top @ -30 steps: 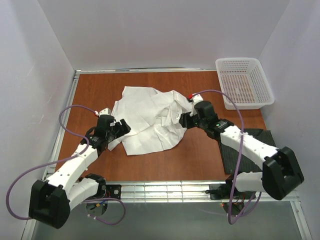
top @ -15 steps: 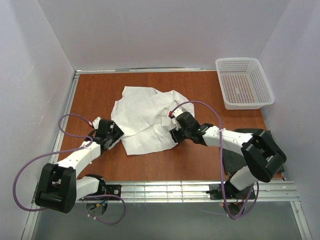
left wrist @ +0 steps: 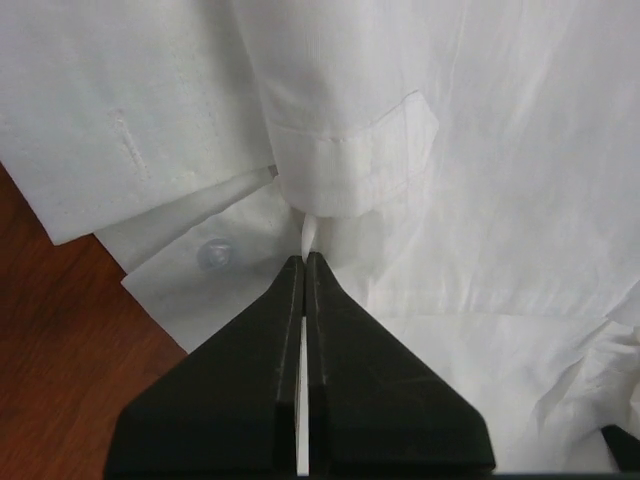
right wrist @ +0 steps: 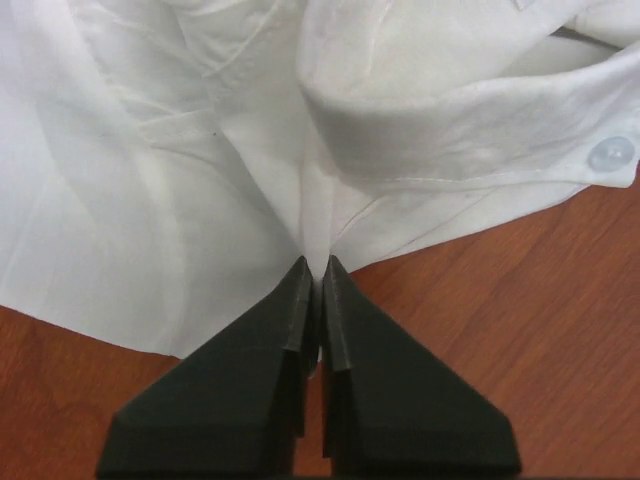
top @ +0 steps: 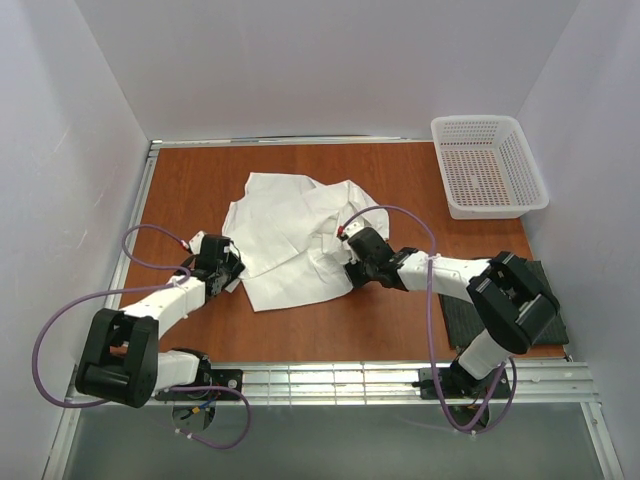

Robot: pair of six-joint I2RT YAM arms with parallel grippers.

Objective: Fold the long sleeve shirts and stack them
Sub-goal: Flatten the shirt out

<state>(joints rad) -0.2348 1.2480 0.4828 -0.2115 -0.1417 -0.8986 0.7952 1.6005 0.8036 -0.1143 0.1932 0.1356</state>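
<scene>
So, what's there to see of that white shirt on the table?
The white shirt is thin, creased cloth, lying crumpled and unfolded near the middle of the brown table. A stitched cuff lies on top near the left gripper, with a clear button beside it. A second button shows near the right gripper. Each gripper pinches a fold at the shirt's near edge, jaws closed.

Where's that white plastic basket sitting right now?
In the top view the white mesh basket sits at the far right corner of the table, apart from the crumpled white shirt in the middle.
</scene>
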